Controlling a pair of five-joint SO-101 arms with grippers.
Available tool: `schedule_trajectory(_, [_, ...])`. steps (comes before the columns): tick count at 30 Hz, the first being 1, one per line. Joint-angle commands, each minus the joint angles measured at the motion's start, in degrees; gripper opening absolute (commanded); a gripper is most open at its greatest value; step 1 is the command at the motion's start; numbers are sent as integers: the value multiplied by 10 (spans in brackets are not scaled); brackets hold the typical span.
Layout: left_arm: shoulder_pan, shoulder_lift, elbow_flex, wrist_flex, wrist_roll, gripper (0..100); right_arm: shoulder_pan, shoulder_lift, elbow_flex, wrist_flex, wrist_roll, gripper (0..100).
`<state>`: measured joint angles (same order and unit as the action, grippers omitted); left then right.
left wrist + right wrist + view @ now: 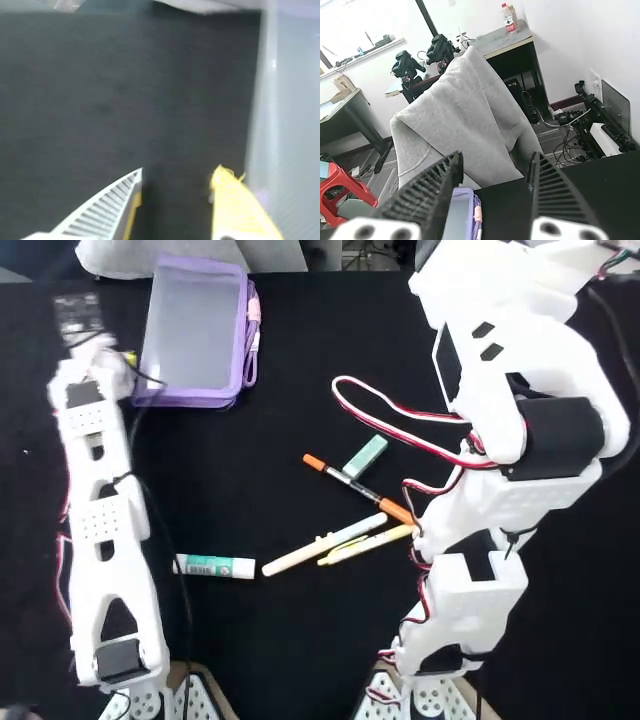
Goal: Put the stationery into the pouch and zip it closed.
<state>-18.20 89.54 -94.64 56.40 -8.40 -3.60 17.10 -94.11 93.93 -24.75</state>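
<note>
The purple pouch (195, 330) with a clear front lies flat at the table's far left. My left gripper (118, 360) sits low just beside the pouch's left edge. In the left wrist view this gripper (175, 187) is open and empty, with the pouch's clear face (290, 125) right beside one yellow finger (235, 205). The stationery lies mid-table: an orange-capped pen (355, 488), a mint eraser (365, 455), a cream highlighter (325, 543), a yellow pen (365, 543) and a glue stick (213, 566). My right gripper (495, 170) is raised, open and empty, pointing out over the pouch (462, 215) toward the room.
The black table (250, 440) has free room between the pouch and the pens. The right arm (510, 440) rises over the table's right side, and its red-and-white cable (400, 420) loops close to the eraser. A grey cloth (460, 115) hangs behind the table.
</note>
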Motion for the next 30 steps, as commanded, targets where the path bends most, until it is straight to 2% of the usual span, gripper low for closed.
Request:
schedule_trajectory(1, [61,-20,-7,84,-8,234,-3,-23,-15,4,7,211])
schedule_trajectory(9, [76,-71,-8,167,-3,234,-3,-21,-15,3,7,211])
schedule_trajectory(11, [77,-98,-8,193,22,234,-3,-20,-10,0,8,211])
schedule_trajectory(15, [71,-155,-7,231,105,234,-8,-13,5,-1,30,211])
schedule_trajectory(22, [0,-215,-7,322,327,234,-46,30,112,-84,40,211])
schedule_trajectory(27, [-60,-211,-2,353,459,234,-26,41,160,-127,69,211])
schedule_trajectory(30, [-73,-178,-6,367,501,234,4,51,201,-130,74,211])
